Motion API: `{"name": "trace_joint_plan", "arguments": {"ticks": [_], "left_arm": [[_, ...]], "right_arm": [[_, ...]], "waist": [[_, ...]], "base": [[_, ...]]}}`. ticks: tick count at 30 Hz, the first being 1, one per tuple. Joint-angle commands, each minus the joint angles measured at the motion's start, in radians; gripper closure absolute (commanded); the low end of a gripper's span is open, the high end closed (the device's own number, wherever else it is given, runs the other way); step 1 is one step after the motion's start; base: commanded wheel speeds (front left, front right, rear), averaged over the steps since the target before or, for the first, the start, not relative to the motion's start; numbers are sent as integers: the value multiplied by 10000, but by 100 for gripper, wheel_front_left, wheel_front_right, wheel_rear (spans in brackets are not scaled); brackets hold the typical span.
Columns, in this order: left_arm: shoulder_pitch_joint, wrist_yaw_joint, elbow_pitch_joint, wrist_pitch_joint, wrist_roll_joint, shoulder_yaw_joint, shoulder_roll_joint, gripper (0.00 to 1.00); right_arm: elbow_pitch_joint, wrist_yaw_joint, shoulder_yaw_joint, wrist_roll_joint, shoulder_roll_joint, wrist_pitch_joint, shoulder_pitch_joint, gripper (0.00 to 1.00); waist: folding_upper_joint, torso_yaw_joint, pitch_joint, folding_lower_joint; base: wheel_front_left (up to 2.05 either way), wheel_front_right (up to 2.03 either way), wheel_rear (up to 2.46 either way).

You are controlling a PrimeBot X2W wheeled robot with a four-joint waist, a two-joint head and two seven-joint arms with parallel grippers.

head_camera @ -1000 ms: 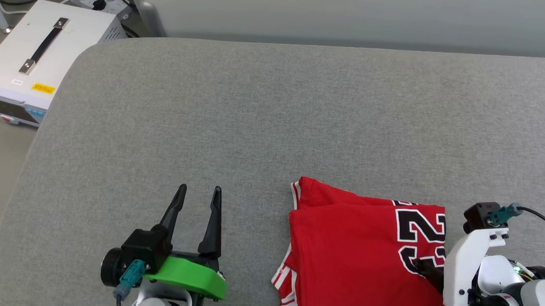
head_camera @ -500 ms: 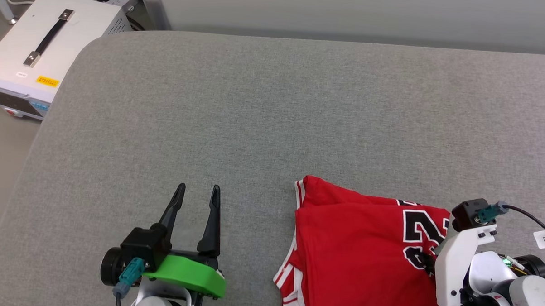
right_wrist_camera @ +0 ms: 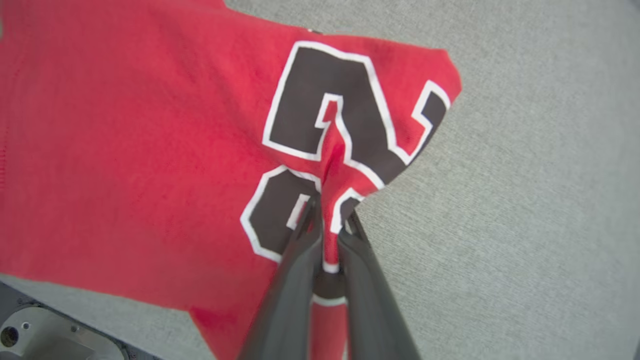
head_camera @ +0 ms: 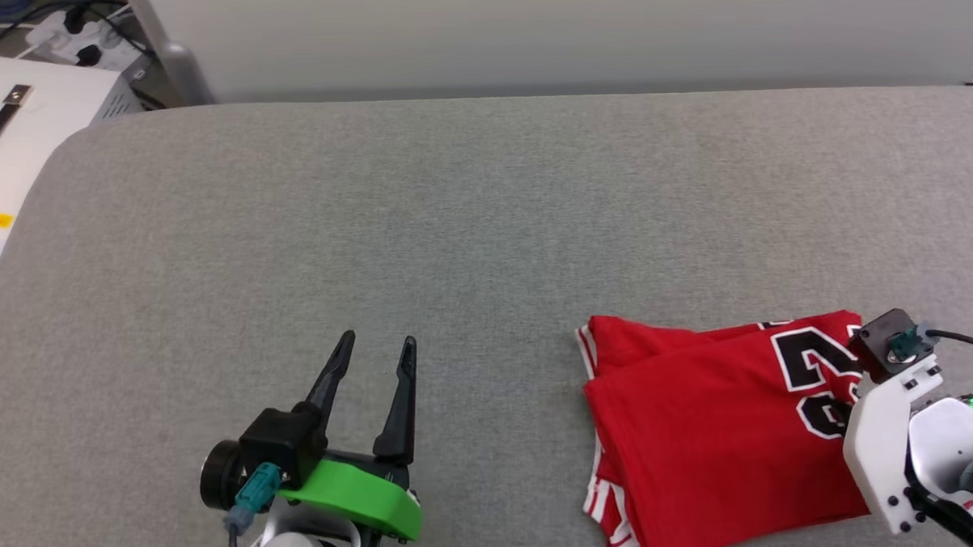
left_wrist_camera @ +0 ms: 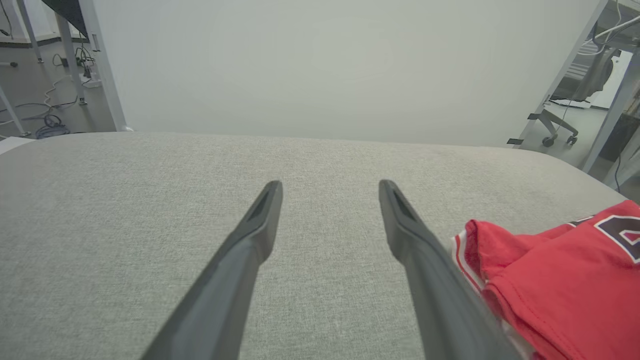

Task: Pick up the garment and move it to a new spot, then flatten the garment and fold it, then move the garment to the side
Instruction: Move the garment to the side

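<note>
I see the garment (head_camera: 702, 428), a red jersey, lying folded in a rough rectangle on the grey cushion (head_camera: 469, 225), near right. Its white-outlined black number (head_camera: 805, 359) faces up at the right edge, puckered into a ridge. Red-and-white striped trim (head_camera: 586, 347) lines the left edge.

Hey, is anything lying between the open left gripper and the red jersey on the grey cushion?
Nothing visible does. Bare grey fabric cushion lies between the left gripper and the striped edge of the folded red jersey-style T-shirt. The right gripper has its jaws pinched on the shirt at the black number.
</note>
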Motion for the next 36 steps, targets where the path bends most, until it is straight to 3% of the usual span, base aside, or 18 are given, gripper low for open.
{"name": "trace_joint_plan", "arguments": {"ticks": [1, 8, 16, 21, 27, 36], "left_arm": [[8, -56, -28, -59, 76, -109, 9, 0], [-253, -56, -370, -59, 257, -820, 79, 0], [-1031, -57, -612, -59, 397, -1433, 482, 0], [-1587, -57, -971, -52, 487, -1648, 877, 0], [-2276, -57, -2076, 414, 600, -1750, 1375, 0], [-2772, -35, -3690, 1140, 825, -1872, 1805, 0]], "right_arm": [[-122, -11, 85, 87, -362, 61, -175, 100], [-141, -11, 455, 381, -2150, -78, -751, 100], [1260, -11, -71, 493, -3332, -981, -1567, 100], [2631, -11, -730, 430, -3524, -1985, -2179, 100], [5090, -11, -1862, -81, -3000, -3707, -3470, 100], [7305, -11, -2606, -1001, -2510, -5450, -4970, 100]], "waist": [[-1, -637, -31, 0], [-1, -1826, 662, 0], [-1, -2972, 2138, 0], [-1, -3395, 3121, 0], [-1, -3538, 4255, 0], [-1, -3342, 5193, 0]], "base": [[0, 0, 0], [0, 0, 0], [0, 0, 0], [0, 0, 0], [0, 0, 0], [0, 0, 0]]}}
